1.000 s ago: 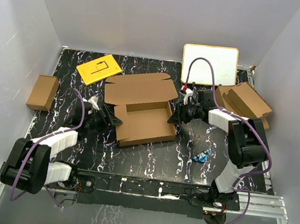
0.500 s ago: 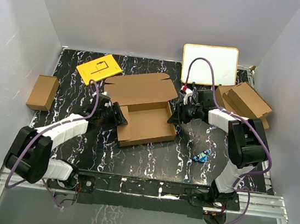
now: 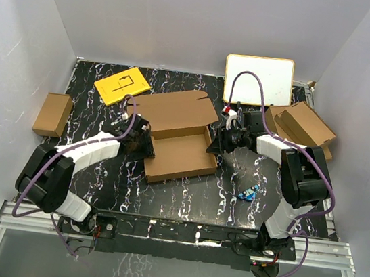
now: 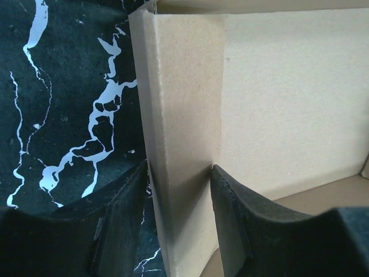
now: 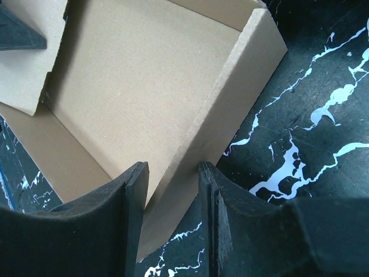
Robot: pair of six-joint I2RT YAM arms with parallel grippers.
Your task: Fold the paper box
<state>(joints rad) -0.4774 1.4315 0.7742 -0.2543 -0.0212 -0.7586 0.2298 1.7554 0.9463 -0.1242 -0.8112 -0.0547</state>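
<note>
The paper box (image 3: 176,152) is a shallow brown cardboard tray on the black marbled table, with its lid panel (image 3: 173,111) lying open behind it. My left gripper (image 3: 144,145) is at the box's left end. In the left wrist view its fingers (image 4: 124,222) close on the upright left wall (image 4: 184,144), one pad on each side. My right gripper (image 3: 217,140) is at the box's right end. In the right wrist view its fingers (image 5: 134,219) straddle the right wall (image 5: 225,109). The tray's inside (image 5: 127,81) is empty.
A flat yellow card (image 3: 122,84) lies at the back left. A small brown box (image 3: 53,114) sits at the left edge. A whiteboard (image 3: 258,80) leans on the back wall. Spare cardboard pieces (image 3: 304,125) are stacked at the right. A small blue object (image 3: 249,192) lies at the front right.
My left arm has turned at the box's left wall, and its fingers are now closing on that wall. The right arm and the box have not moved.
</note>
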